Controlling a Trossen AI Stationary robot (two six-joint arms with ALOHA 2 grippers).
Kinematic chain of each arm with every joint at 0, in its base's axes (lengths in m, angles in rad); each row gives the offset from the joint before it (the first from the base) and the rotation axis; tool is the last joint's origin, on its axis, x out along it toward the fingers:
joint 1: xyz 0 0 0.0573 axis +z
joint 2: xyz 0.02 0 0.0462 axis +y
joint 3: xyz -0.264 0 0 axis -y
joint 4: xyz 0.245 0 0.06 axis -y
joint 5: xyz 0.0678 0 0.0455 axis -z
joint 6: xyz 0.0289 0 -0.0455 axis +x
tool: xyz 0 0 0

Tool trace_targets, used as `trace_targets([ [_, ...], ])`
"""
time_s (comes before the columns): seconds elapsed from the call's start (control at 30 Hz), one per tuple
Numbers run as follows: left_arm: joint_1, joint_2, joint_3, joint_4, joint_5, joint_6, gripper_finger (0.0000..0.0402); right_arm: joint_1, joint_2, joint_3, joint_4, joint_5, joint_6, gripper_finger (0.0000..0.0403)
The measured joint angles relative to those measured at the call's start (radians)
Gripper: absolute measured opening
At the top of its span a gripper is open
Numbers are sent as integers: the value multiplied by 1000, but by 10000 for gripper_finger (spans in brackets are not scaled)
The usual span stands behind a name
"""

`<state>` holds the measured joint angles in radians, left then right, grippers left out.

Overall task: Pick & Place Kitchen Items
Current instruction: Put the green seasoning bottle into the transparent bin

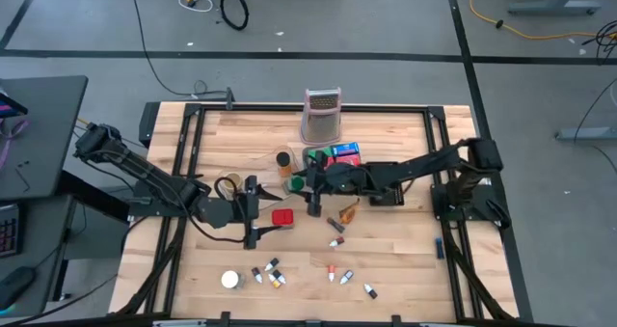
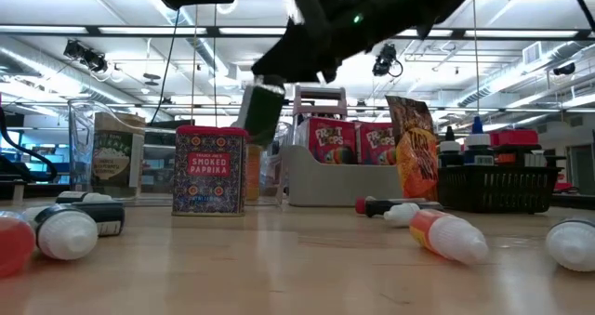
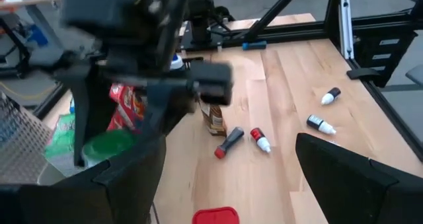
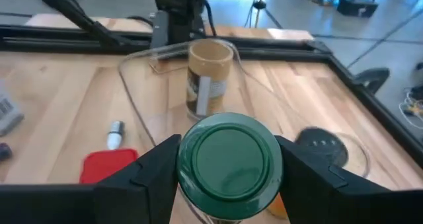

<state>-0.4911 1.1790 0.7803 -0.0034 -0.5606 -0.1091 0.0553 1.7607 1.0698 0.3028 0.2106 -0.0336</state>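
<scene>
Jaws of the right gripper [image 4: 228,164] clamp a green-lidded jar [image 4: 229,156] above the clear tray [image 4: 142,105] holding a brown jar [image 4: 209,75].

A green-lidded jar [image 4: 229,154] hangs upright above mid-table. A red paprika tin [image 1: 282,218] stands just left of centre. Small capped bottles [image 1: 273,274] lie scattered along the near side.
</scene>
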Motion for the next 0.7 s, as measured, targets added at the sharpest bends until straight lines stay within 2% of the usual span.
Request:
trace_targets([
  [0.27,0,0,0,4,1,28,346,-76,50,0,-33,-21,48,219],
  [0.7,0,0,0,24,0,109,346,-86,118,0,36,-101,-7,240],
])
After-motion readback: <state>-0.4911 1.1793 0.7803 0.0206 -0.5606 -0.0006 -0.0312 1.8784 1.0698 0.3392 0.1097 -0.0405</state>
